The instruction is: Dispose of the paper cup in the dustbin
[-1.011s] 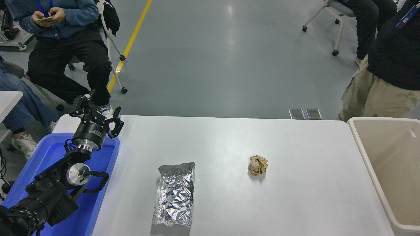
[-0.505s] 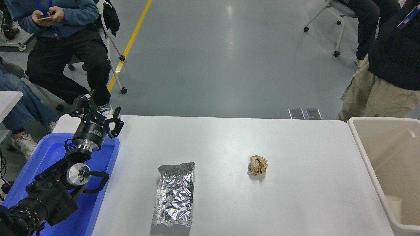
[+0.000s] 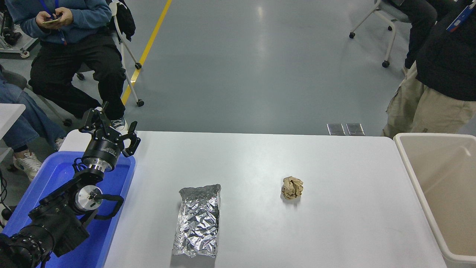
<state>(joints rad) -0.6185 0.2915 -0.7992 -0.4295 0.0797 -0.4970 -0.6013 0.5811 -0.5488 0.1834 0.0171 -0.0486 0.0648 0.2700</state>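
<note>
From the head view you have one robot arm in sight: the left arm, parked at the lower left over the blue tray point(image 3: 55, 175), its left gripper point(image 3: 108, 128) raised above the tray's far end with the black fingers spread apart and nothing between them. You cannot see the right arm here.

On the table point(image 3: 353, 223) you can count two loose things. One is a foil pouch point(image 3: 198, 220), silver, crinkled and shiny, roughly rectangular, lying flat with its long side running away from you. The other is a single brown paper ball point(image 3: 292, 187), crumpled and matte, well to the right of the pouch and a little farther back.

You have one dustbin point(image 3: 409, 163) at the right edge, beige smooth plastic with a thick off-white rim, rectangular, standing against the table's right side. The part of its inside that shows has only bare walls; its right side is cut off by the picture's edge. You will not find the paper cup anywhere in this view.

The tabletop is white, smooth and rounded at its far corners. Beyond it lies a glossy grey floor with a yellow line point(image 3: 148, 48). One person point(image 3: 70, 33) sits at the upper left; another person point(image 3: 442, 70) stands at the upper right, behind the bin.
</note>
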